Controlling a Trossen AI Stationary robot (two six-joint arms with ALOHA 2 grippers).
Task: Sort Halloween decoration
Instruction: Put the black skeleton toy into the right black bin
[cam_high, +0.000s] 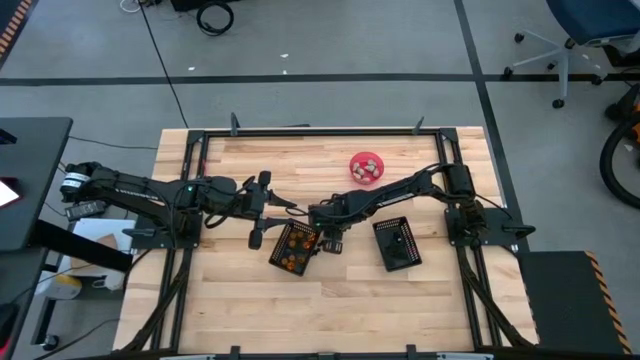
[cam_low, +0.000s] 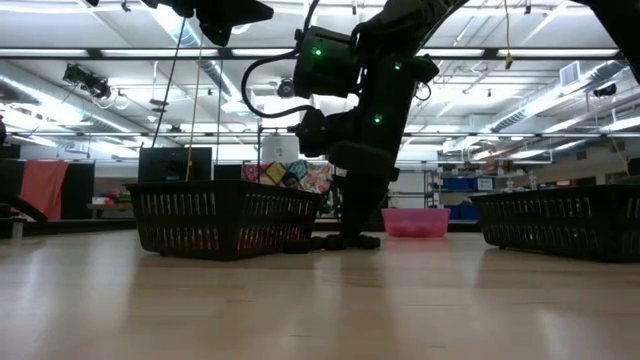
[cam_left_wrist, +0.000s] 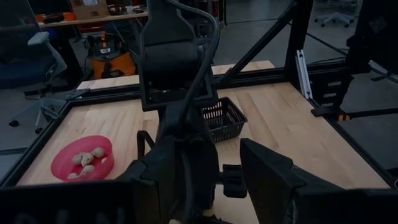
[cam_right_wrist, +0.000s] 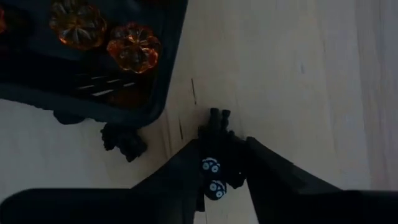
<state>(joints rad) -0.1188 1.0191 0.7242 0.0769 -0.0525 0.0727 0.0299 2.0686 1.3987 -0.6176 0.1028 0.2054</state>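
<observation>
My right gripper (cam_high: 333, 243) points down at the table beside the black mesh basket (cam_high: 293, 250) that holds orange pumpkin pieces (cam_right_wrist: 132, 46), and it is shut on a small black piece with white eyes (cam_right_wrist: 212, 169). A second black piece (cam_right_wrist: 124, 142) lies on the wood against that basket's corner. My left gripper (cam_high: 268, 210) hovers open just left of the right gripper, above the basket's far edge, holding nothing. A second mesh basket (cam_high: 397, 243) to the right holds black pieces. The pink bowl (cam_high: 367, 167) holds pale grey-white pieces (cam_left_wrist: 87, 158). My right gripper pinches the black piece between its two fingers (cam_right_wrist: 186, 163), which come from above and point down. The piece's white eyes (cam_right_wrist: 210, 166) show in the gap, and its narrow end (cam_right_wrist: 217, 117) sticks out past the fingertips. It is down at the table; whether it is lifted clear I cannot tell.
The two baskets stand side by side near the table's middle, with bare wood (cam_high: 350, 290) between them and toward the near edge. A black metal frame (cam_high: 320, 130) runs round the tabletop. The pink bowl sits near the far edge.
</observation>
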